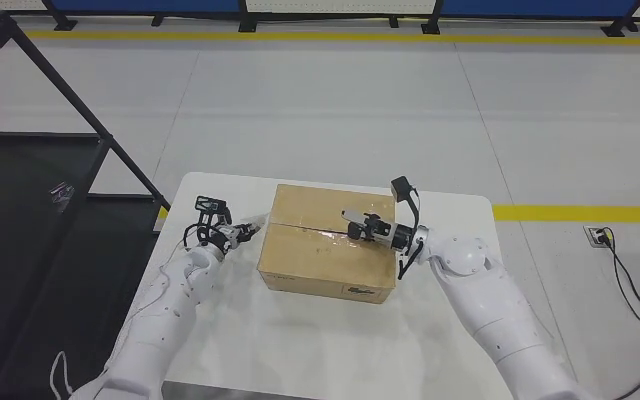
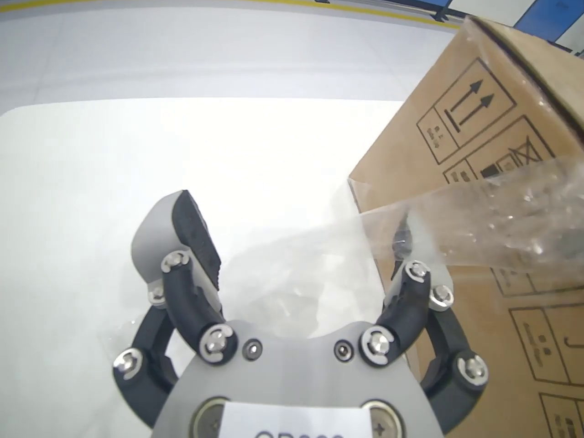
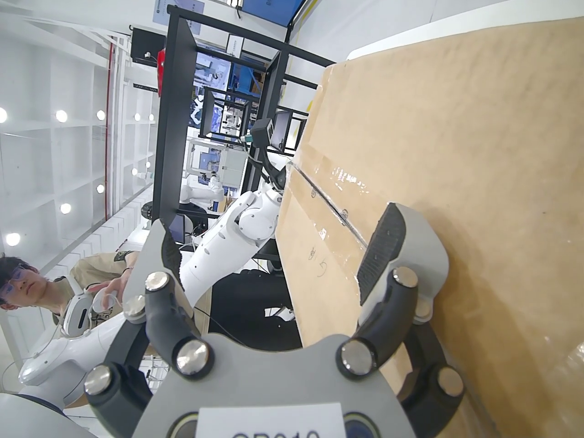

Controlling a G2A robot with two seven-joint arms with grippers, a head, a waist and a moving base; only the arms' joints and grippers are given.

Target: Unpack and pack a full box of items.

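Note:
A closed cardboard box [image 1: 325, 240] stands in the middle of the white table [image 1: 300, 340]. Its top seam [image 3: 328, 202] carries clear tape. My left gripper [image 1: 247, 231] hovers low at the box's left side [image 2: 479, 138], open [image 2: 296, 216]. A loose strip of clear tape [image 2: 479, 216] runs from that side across one finger, partly hiding it. My right gripper [image 1: 350, 222] is over the box top [image 3: 456, 161], open [image 3: 278, 225]. One fingertip lies close to the seam, the other is off in the air.
A black metal rack [image 1: 60, 200] stands off the table's left edge. Bare table surface [image 2: 137, 161] lies in front of and to the left of the box. The left arm [image 3: 228, 239] is beside the box's left side.

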